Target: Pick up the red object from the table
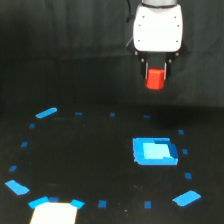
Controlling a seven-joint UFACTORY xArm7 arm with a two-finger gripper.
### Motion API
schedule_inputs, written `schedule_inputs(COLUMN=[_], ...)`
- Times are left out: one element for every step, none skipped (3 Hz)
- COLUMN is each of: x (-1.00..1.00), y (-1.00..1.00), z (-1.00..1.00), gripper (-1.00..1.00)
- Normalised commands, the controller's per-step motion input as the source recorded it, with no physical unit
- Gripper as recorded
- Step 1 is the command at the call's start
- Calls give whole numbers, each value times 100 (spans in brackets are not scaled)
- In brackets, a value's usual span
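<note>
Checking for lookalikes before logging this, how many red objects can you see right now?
1. The red object is held up in the gripper, above the table, near the exterior view's top right. No other red one shows, though the dark scene could hide something.

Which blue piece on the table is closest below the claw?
The big bright-blue square piece, toward the exterior view's right. It lies almost straight under the claw holding the red object; the other blue marks are small strips and dots farther out.

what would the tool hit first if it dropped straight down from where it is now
Probably the blue square piece on the table, which lies roughly below the tool holding the red object. One view leaves depth unclear, so it could meet bare table.
</note>
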Motion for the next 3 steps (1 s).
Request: schedule_inputs(x=[-18,-4,-22], y=[-1,-11,-4], z=[-18,5,-15], gripper=[-100,-100,-98])
